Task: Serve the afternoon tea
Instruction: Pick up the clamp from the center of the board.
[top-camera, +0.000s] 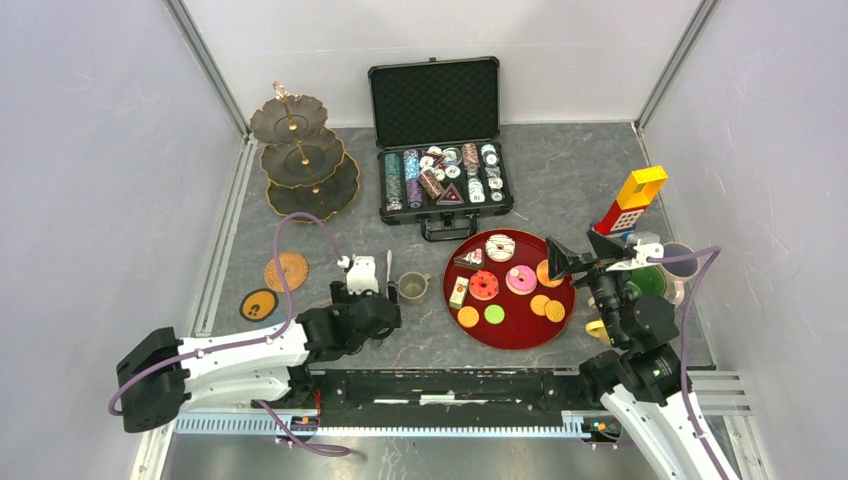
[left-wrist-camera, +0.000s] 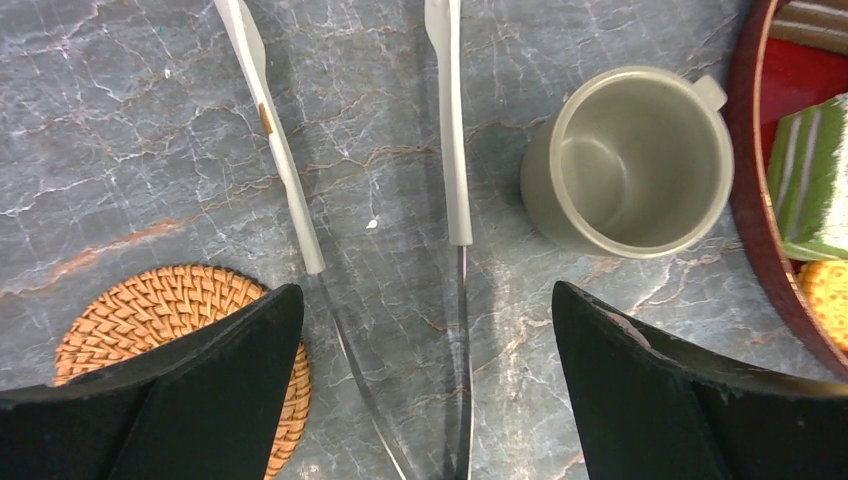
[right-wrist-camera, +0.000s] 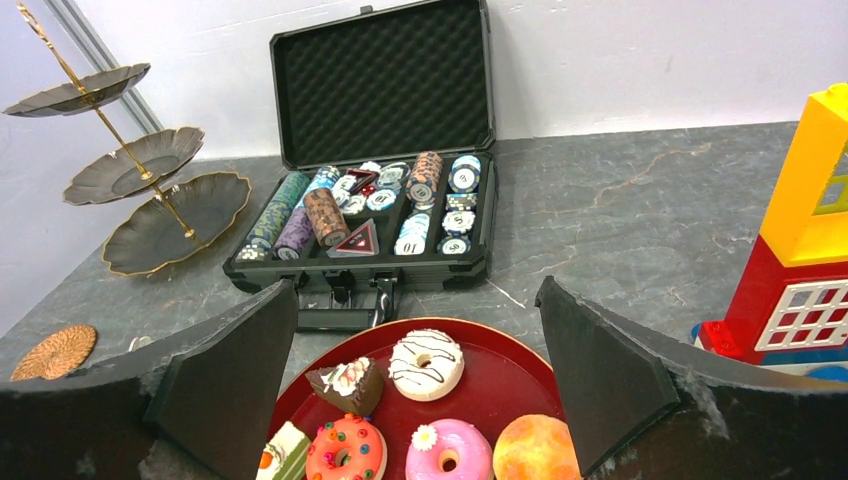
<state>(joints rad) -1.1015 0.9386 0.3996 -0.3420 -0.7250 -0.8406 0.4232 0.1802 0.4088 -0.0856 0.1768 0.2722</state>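
Your left claw (left-wrist-camera: 425, 290) is released, its black fingers (left-wrist-camera: 200, 380) spread wide over the marble table (left-wrist-camera: 120, 120) and gripping nothing; only their tips show at the bottom of the wrist view. Between them lie two white-handled utensils (left-wrist-camera: 455, 150) whose metal ends run off the lower edge, so you cannot tell what kind they are. The olive mug (left-wrist-camera: 630, 165) stands upright just beside the rim of the red tray (left-wrist-camera: 800, 85), outside the fingers' span, and a woven coaster (left-wrist-camera: 150, 310) is half hidden under the left finger. Your right claw (right-wrist-camera: 415, 283) is likewise released and hangs at the right edge of the tray, its fingers blocking the tray's sides. Its view shows a white-frosted donut (right-wrist-camera: 427, 363), a chocolate cake slice (right-wrist-camera: 347, 385), a red sprinkled donut (right-wrist-camera: 346, 450), a pink donut (right-wrist-camera: 443, 450) and an orange round (right-wrist-camera: 535, 447), the lower ones cropped by the frame. From above, a green round (top-camera: 494, 314) lies at the tray's near side among the orange ones. The three-tier stand (top-camera: 303, 160) is at the far left corner, well apart from the tray. Behind the right arm a green mug (top-camera: 652, 282) is partly covered, and a white mug stands next to it. The poker chip case (top-camera: 440, 150) sits open at the back, with the block tower (top-camera: 630, 203) at the right.
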